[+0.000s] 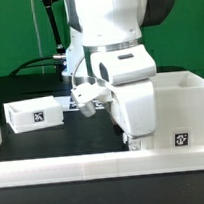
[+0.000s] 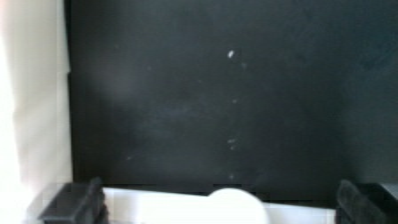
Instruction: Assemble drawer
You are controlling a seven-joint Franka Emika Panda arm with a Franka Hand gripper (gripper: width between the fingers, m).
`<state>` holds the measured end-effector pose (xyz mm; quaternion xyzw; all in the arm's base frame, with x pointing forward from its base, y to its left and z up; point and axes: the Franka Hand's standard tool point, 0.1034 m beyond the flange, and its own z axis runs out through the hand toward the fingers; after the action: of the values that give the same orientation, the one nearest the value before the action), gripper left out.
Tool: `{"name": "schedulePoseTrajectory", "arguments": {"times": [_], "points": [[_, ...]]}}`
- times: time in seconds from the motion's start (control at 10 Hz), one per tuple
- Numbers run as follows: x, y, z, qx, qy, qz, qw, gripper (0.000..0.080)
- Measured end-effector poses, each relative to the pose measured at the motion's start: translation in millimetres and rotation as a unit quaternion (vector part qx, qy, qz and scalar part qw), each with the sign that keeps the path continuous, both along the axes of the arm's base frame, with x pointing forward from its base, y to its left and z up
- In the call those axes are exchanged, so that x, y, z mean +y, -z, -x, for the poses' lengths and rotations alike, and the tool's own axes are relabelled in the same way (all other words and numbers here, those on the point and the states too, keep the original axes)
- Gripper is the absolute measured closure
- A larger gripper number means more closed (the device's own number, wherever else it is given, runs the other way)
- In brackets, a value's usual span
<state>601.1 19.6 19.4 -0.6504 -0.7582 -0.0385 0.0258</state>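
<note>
While the claw [image 2: 222, 203] is hanging spread wide, holding nothing, the drawer's hollow case [image 1: 180, 101] is sitting at the exterior view's right, a small tray [image 1: 36, 113] at that view's left. Both are looking light, stiff and probably slick, calling for a pinch across a thin wall.

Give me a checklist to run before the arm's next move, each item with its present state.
1. Fingers spread apart: ok, one shows at each side of the wrist view.
2. Something between the fingers: ok, a white part lies there; which part it is, cannot tell.
3. Fingers pressing on that part: cannot tell.
4. Case standing on the table with its tag showing: ok, at the exterior view's right.
5. Small tray apart from the arm: ok, at the exterior view's left.
6. Second tray located: cannot tell.
</note>
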Motion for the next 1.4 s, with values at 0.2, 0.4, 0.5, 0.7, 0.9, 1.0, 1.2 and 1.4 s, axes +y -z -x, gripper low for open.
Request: {"name": "schedulePoseTrajectory", "arguments": {"times": [0.2, 0.4, 0.5, 0.7, 0.9, 1.0, 1.2, 1.4], "points": [[0.8, -0.2, 0.0, 0.004, 0.006, 0.003, 1.0, 0.015], [0.0, -1.2, -0.8, 0.008, 0.005, 0.005, 1.0, 0.015], [-0.9, -1.6, 0.2, 0.014, -0.001, 0.006, 1.0, 0.015], [-2.9, -1.6, 0.1, 0.013, -0.012, 0.006, 1.0, 0.015], [-4.5, -1.1, 1.1, 0.014, -0.011, 0.006, 1.0, 0.015], [-11.0, -2.2, 5.3, 0.009, -0.006, 0.007, 1.0, 0.015], [-14.0, -2.9, 22.4, 0.015, 0.004, 0.009, 1.0, 0.015], [-19.4, -1.7, 31.5, 0.017, 0.008, 0.01, 1.0, 0.015]]}}
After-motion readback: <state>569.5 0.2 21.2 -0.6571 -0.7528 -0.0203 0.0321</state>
